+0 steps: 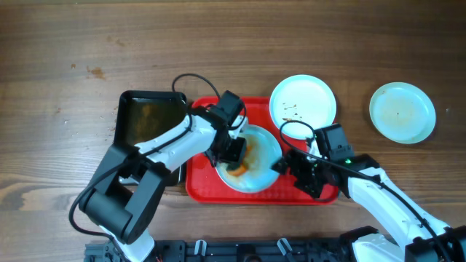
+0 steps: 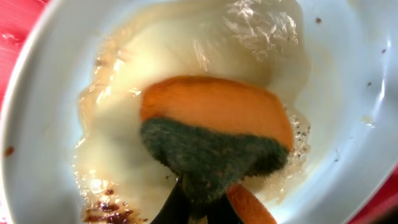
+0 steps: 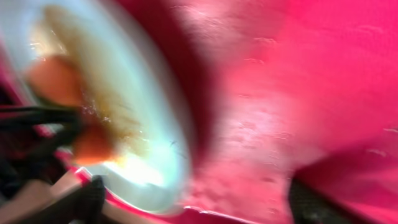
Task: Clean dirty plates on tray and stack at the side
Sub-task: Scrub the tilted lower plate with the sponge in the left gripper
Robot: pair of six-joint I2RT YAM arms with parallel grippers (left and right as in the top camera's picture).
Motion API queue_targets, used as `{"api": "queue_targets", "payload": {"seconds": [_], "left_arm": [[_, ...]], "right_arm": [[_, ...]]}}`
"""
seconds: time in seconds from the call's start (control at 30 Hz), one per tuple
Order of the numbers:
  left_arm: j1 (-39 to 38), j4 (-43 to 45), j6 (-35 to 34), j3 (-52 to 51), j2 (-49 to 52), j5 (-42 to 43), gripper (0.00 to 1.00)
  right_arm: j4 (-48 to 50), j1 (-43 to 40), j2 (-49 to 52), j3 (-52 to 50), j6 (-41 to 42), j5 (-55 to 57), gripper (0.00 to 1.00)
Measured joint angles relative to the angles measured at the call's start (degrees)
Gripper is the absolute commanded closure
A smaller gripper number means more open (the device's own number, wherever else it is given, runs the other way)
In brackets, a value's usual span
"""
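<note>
**Both arms are working over the tray**

Your left arm [image 1: 167,142] is lying across the left edge of the tray [image 1: 198,182], with its wrist bending down over the tray's middle. The left gripper [image 1: 234,151] is pinching a sponge [image 2: 214,109] between its dark fingers [image 2: 171,208]. Your right arm [image 1: 378,189] is slanting over the tray's right end. The right gripper [image 1: 291,166] is pointing toward the tray's centre, with its fingers [image 3: 93,199] standing wide apart, though that wrist view is showing them blurred.
</note>
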Motion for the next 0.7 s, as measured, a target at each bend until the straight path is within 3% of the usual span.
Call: {"api": "queue_targets", "payload": {"seconds": [0.2,0.23,0.27,0.3,0.33,0.43,0.57,0.63,0.67,0.7], "left_arm": [[-1.27,-0.22,0.00,-0.35,0.17,2.95,0.96],[-1.27,-0.22,0.00,-0.37,0.17,2.97,0.96],[-1.27,-0.20,0.00,-0.37,0.17,2.99,0.96],[-1.27,-0.22,0.00,-0.37,0.17,2.99,0.96],[-1.27,-0.20,0.00,-0.37,0.17,2.99,0.96],[-1.27,-0.22,0.00,-0.37,0.17,3.02,0.96],[-1.27,-0.68,0.00,-0.37,0.22,3.41,0.96],[-1.27,-0.81,0.00,-0.37,0.24,3.48,0.96],[-1.27,-1.14,0.00,-0.37,0.24,3.39,0.96],[-1.18,-1.51,0.00,-0.37,0.24,3.39,0.96]], "right_arm": [[2.49,0.17,0.20,0.09,0.11,-0.48,0.00],[2.67,0.17,0.24,0.09,0.22,-0.48,0.21],[2.64,0.17,0.24,0.09,0.39,-0.48,0.70],[2.73,0.17,0.31,0.09,0.52,-0.48,0.94],[2.82,0.17,0.48,0.09,0.57,-0.46,0.95],[2.80,0.17,1.88,0.09,1.05,-0.22,0.80],[4.24,0.35,4.81,-0.28,1.49,0.17,0.81],[5.75,0.70,6.71,-0.26,1.53,-0.15,0.66],[6.58,0.72,7.15,-0.24,1.46,-0.85,0.71],[7.45,0.98,7.43,-0.02,1.53,-1.46,0.96]]}}
